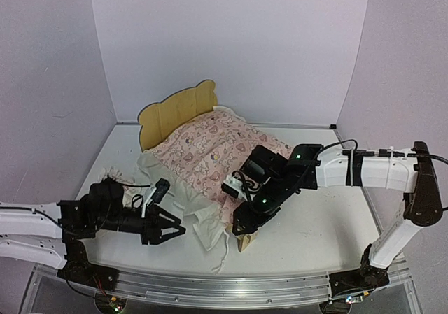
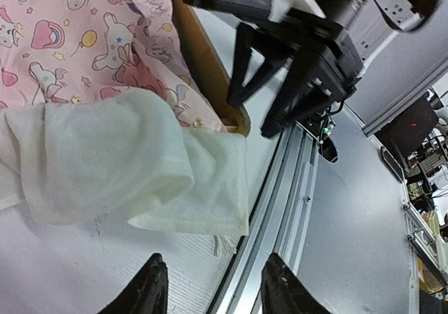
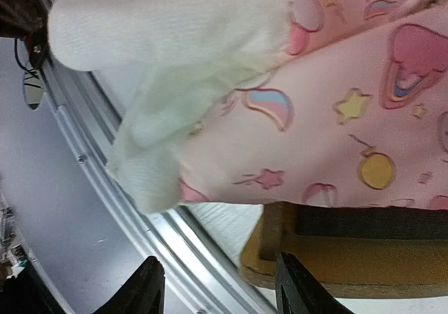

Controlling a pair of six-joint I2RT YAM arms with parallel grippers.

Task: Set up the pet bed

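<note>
- A pink blanket (image 1: 210,146) printed with cartoon animals, hearts and stars lies spread across the middle of the overhead view, running from upper left to lower right.
- Its white ruffle (image 1: 204,224) spills out crumpled along the blanket's lower-left edge and bunches in loose folds toward the bottom centre.
- A white table (image 1: 315,223) sits under it all.
- A silver metal rail (image 1: 210,286) runs along the bottom edge.
- Pale lilac walls (image 1: 231,41) close off the top and both sides.
</note>
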